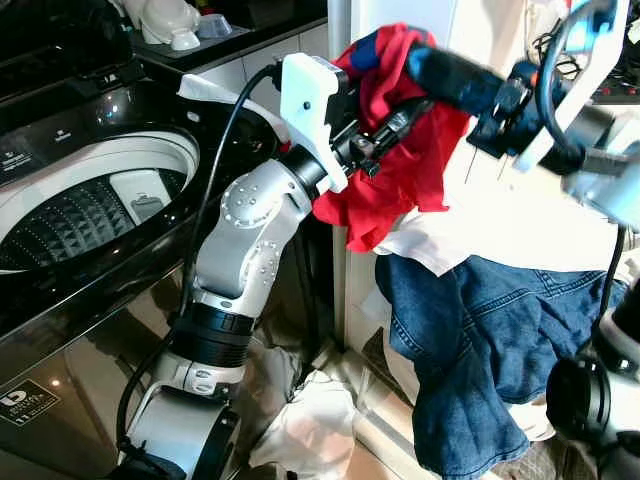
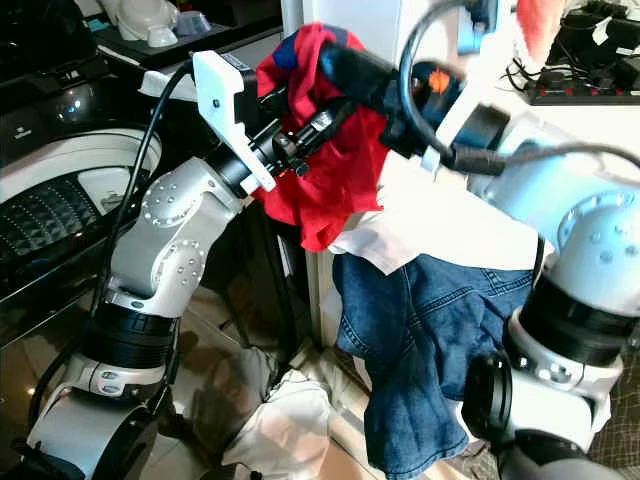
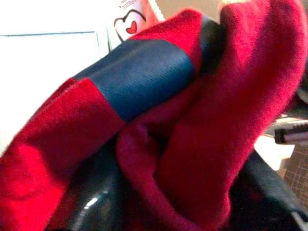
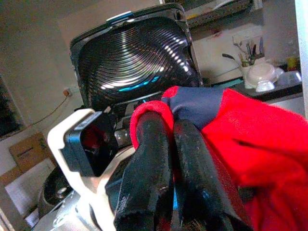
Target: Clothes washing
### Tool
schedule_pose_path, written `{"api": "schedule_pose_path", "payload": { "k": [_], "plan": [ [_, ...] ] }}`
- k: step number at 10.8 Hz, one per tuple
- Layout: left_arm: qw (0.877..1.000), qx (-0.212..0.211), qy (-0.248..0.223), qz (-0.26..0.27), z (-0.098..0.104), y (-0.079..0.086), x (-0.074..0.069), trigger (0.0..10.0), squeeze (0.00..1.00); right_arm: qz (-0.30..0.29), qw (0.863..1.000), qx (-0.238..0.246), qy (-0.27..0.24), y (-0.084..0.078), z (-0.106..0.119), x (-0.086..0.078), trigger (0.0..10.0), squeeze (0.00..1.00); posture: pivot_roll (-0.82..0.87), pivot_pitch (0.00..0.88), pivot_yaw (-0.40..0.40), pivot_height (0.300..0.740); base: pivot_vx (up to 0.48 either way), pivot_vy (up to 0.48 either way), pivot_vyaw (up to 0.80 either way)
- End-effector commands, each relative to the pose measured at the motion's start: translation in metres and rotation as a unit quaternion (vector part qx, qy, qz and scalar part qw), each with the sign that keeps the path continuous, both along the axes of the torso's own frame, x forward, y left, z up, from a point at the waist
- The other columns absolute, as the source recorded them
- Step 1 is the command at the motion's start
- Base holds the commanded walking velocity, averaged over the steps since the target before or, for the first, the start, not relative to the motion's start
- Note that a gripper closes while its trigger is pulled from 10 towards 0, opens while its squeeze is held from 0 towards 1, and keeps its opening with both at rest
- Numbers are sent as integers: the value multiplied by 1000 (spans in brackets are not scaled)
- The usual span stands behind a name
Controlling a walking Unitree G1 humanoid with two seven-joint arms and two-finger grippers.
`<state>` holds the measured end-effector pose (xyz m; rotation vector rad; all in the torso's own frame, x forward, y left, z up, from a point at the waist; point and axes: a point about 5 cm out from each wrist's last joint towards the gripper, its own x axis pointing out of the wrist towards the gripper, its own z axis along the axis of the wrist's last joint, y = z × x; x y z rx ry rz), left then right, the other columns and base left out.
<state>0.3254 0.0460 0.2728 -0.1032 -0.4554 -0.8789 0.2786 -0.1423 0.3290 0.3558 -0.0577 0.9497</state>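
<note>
A red garment (image 1: 410, 185) with a dark blue patch (image 3: 144, 72) hangs in the air to the right of the top-loading washing machine (image 1: 60, 150). My left gripper (image 1: 405, 112) reaches up from the left and is open around its middle, with cloth draped over the fingers. From the right, my right gripper (image 1: 420, 62) meets the garment's top edge. In the right wrist view its two black fingers (image 4: 149, 144) press together on the red hem beside the blue patch. The washer's drum (image 1: 80, 215) stands open at the left.
Blue jeans (image 1: 490, 340) and a white cloth (image 1: 500, 225) hang over a pile at the right, under the red garment. Another white cloth (image 1: 310, 420) lies on the floor between washer and pile. The washer's raised lid (image 4: 134, 57) stands behind the drum.
</note>
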Motion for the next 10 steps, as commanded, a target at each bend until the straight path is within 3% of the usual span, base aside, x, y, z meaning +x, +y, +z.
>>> {"api": "schedule_pose_path", "payload": {
  "k": [1,6,7,8,10],
  "plan": [
    [1000,-5,-2,16,4,7,4,0,0,14,1000,-5,-10,6,2,-4,0,0,6,0,75,740,0,0,0],
    [1000,3,-1,20,2,9,7,0,0,-5,1000,-23,-1,6,-2,-3,0,0,0,0,78,740,0,0,0],
    [1000,4,-1,24,2,11,7,0,0,-13,1000,-26,0,5,-2,-2,10000,475,-2,0,81,740,0,0,0],
    [999,2,1,39,3,15,11,0,0,-23,1000,-21,6,3,-2,0,10000,1000,-2,0,81,740,0,0,0],
    [996,-1,-1,92,7,32,22,0,0,-15,1000,-20,5,3,-2,-2,10000,1000,-4,0,81,740,0,0,0]
  ]
}}
